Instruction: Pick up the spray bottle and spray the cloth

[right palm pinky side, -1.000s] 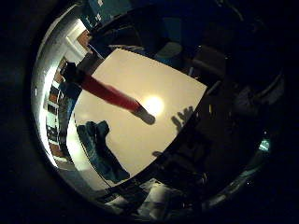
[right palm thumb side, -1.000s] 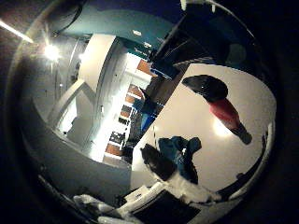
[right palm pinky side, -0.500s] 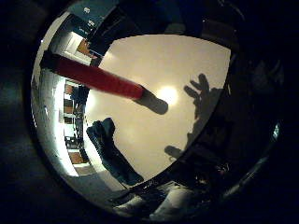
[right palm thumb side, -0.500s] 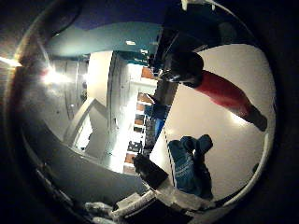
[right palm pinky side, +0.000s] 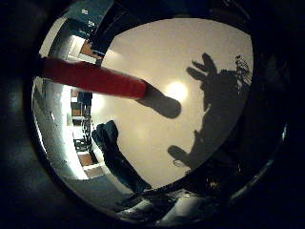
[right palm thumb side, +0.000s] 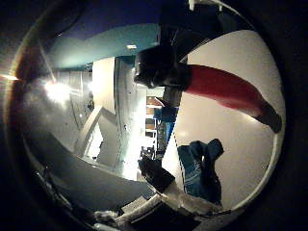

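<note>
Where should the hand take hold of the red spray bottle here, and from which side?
Wrap the red body just under the black spray head, coming in from the side: the bottle stands upright on the white table, with the cloth lying apart.

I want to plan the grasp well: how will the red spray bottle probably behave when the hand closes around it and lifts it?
The spray bottle stands upright on the white table and looks tall for its base, so a sideways nudge could probably tip it. Its red body looks smooth, so it might slip in a loose grasp. The dark spray head sits on top, so it may feel top-heavy.
</note>
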`<state>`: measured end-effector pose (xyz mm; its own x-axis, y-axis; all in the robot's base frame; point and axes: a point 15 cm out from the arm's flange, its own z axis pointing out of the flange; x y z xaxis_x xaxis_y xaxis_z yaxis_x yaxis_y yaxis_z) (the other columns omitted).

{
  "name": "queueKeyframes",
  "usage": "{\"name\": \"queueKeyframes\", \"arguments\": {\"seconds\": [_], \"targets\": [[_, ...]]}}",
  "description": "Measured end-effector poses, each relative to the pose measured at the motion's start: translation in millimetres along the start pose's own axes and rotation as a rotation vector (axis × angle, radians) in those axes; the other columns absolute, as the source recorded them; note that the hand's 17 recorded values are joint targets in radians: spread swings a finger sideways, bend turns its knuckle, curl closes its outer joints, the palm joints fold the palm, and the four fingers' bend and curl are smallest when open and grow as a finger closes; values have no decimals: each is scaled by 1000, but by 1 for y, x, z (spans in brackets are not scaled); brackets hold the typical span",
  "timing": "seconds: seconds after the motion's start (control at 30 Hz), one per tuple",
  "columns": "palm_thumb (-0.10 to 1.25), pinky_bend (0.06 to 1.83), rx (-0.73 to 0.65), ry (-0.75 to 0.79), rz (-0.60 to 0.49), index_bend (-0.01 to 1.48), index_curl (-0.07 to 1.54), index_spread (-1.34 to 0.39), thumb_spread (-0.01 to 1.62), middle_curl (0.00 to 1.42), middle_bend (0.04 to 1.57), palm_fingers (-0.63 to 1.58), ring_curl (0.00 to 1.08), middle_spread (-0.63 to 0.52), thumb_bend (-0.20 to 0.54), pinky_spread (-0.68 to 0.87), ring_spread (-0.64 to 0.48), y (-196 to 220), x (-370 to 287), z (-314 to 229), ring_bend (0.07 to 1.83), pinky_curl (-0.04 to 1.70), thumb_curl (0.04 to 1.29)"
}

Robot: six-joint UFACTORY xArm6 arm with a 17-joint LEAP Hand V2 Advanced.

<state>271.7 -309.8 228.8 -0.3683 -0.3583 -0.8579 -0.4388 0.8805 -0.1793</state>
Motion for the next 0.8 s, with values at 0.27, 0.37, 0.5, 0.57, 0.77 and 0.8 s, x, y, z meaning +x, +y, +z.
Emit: {"name": "queueKeyframes", "arguments": {"seconds": [0.27, 0.37, 0.5, 0.57, 0.77, 0.8], "targets": [[431, 352, 2, -50, -5, 173, 299, -70, 1001, 327, 196, 55, 232, 296, -28, 365, 349, -14, -10, 26, 304, 293, 289], [435, 313, -3, -57, -5, 177, 310, -51, 995, 324, 197, 72, 231, 300, -26, 360, 347, -20, -12, 38, 290, 289, 290], [450, 259, -40, -66, -16, 150, 298, -42, 986, 348, 254, 198, 253, 240, -25, 358, 273, -26, -21, 67, 357, 282, 294], [464, 248, -61, -79, -18, 154, 295, -53, 981, 362, 285, 257, 266, 197, -24, 359, 234, -23, -27, 84, 401, 283, 298], [556, 184, -81, -122, 4, 276, 350, -254, 974, 544, 677, 906, 412, -138, -18, 193, -125, -19, -44, 138, 855, 225, 314], [585, 313, -85, -131, 13, 322, 382, -306, 976, 584, 731, 1110, 442, -176, -14, 84, -180, -19, -45, 149, 913, 251, 318]]}}
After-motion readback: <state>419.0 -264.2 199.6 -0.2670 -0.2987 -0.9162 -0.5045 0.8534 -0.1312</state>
